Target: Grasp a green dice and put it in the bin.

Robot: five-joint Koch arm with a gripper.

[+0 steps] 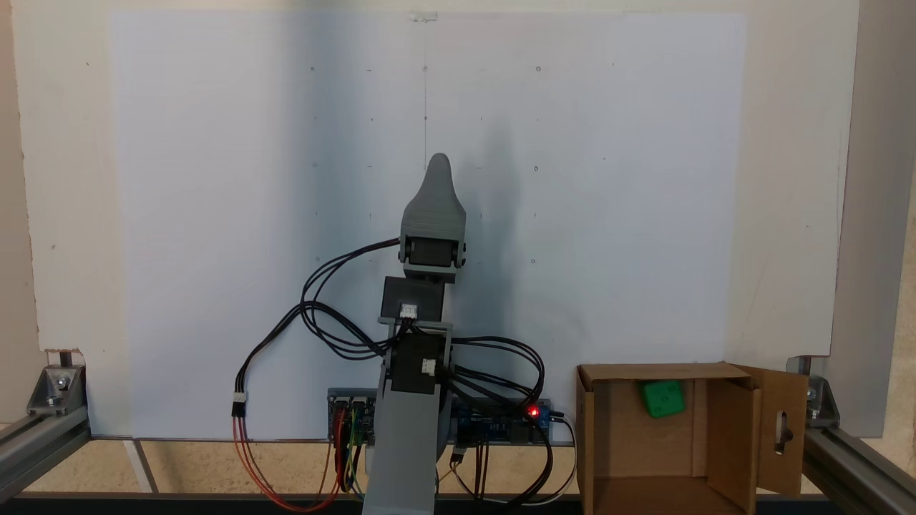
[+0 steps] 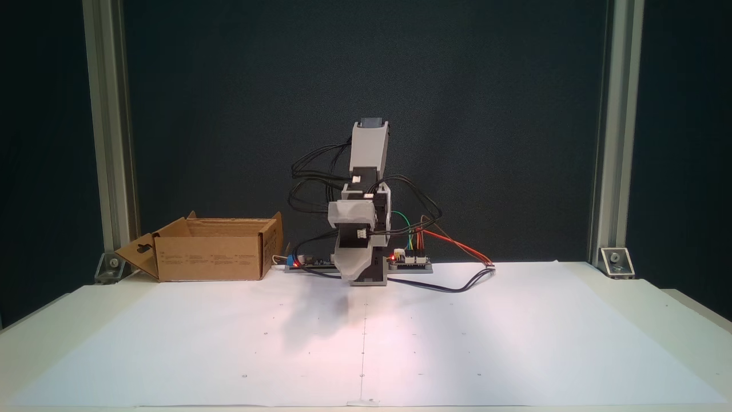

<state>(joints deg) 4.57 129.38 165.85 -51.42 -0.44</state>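
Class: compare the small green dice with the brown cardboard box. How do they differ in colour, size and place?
The bright green plastic dice is vivid green; the brown corrugated cardboard box is dull brown. The dice is far smaller than the box. The dice lies inside the box, which stands open with its flaps spread. Both have a boxy, straight-sided shape.

We see the brown corrugated cardboard box (image 1: 662, 436) cut off by the lower edge in a fixed view, as is the grey plastic arm (image 1: 401, 458). Its grey tapered gripper (image 1: 439, 164) shows us a single tip there, so we cannot tell how its jaws stand.
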